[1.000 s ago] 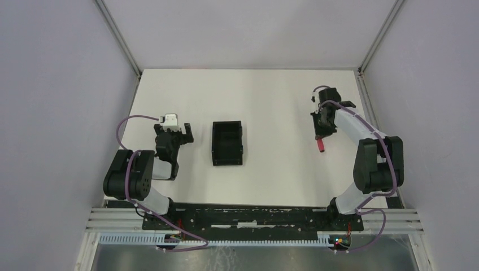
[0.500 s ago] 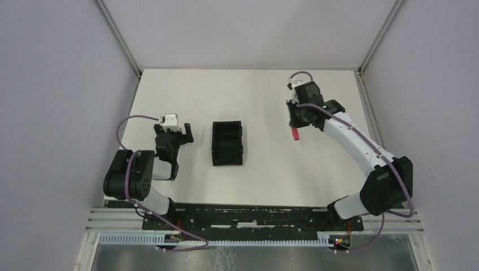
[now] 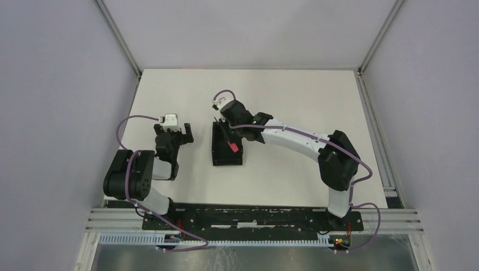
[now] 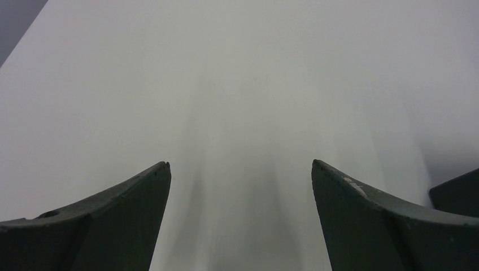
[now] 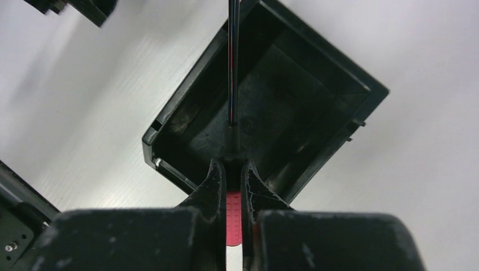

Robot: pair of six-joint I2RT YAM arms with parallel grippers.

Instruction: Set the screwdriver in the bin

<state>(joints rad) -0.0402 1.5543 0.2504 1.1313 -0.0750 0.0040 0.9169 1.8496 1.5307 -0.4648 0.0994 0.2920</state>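
Observation:
The black bin (image 3: 219, 156) sits open-topped on the white table, left of centre. My right gripper (image 3: 229, 135) reaches across and hovers over the bin's far end, shut on the screwdriver (image 3: 231, 147), whose red handle hangs above the bin's inside. In the right wrist view the red handle (image 5: 233, 217) is clamped between the fingers, the thin black shaft (image 5: 232, 62) points ahead over the bin (image 5: 308, 79), and the gripper (image 5: 232, 166) is directly above it. My left gripper (image 3: 176, 135) rests open and empty left of the bin; its wrist view shows the gripper (image 4: 240, 165) over bare table.
A dark corner of the bin (image 4: 458, 192) shows at the right edge of the left wrist view. Grey walls enclose the table on three sides. Part of the left arm (image 5: 85, 8) shows at the top left of the right wrist view.
My right arm has swung from the table's far right to above the bin, carrying the screwdriver. The left arm has not moved.

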